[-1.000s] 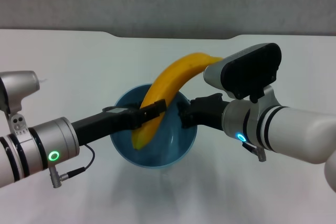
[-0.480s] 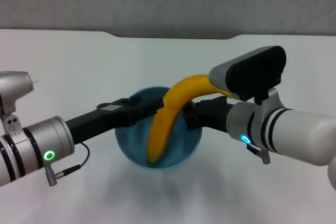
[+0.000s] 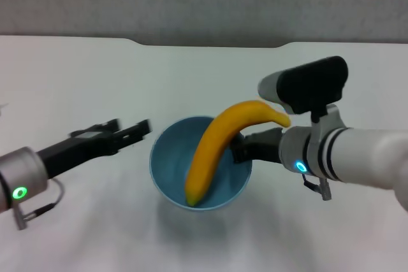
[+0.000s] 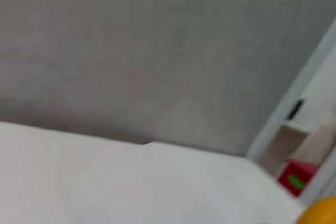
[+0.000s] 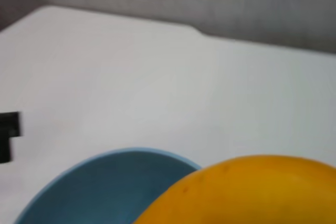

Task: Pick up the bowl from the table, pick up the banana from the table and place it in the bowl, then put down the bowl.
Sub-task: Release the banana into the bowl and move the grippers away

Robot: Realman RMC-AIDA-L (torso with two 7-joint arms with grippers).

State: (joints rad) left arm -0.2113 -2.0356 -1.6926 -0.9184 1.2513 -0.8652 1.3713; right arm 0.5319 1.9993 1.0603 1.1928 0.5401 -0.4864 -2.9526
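Note:
The light-blue bowl (image 3: 167,165) is held by its right rim in my right gripper (image 3: 241,148), a little above the white table (image 3: 76,74), with its shadow below it. The yellow banana (image 3: 213,151) lies in the bowl. One end rests at the bottom and the other end sticks out over the right rim. My left gripper (image 3: 132,128) is open and empty, just left of the bowl and apart from it. The right wrist view shows the bowl (image 5: 100,192) and the banana (image 5: 252,192) up close. A bit of the banana (image 4: 323,213) shows in the left wrist view.
The table's far edge has a shallow notch (image 3: 210,45) against a grey wall. A black finger (image 5: 8,135) of the left gripper shows at the edge of the right wrist view. A red box (image 4: 294,179) stands off the table in the left wrist view.
My left gripper has let go of the banana and drawn back to the left. The banana has settled lower into the bowl. The bowl and right gripper have shifted slightly right and down.

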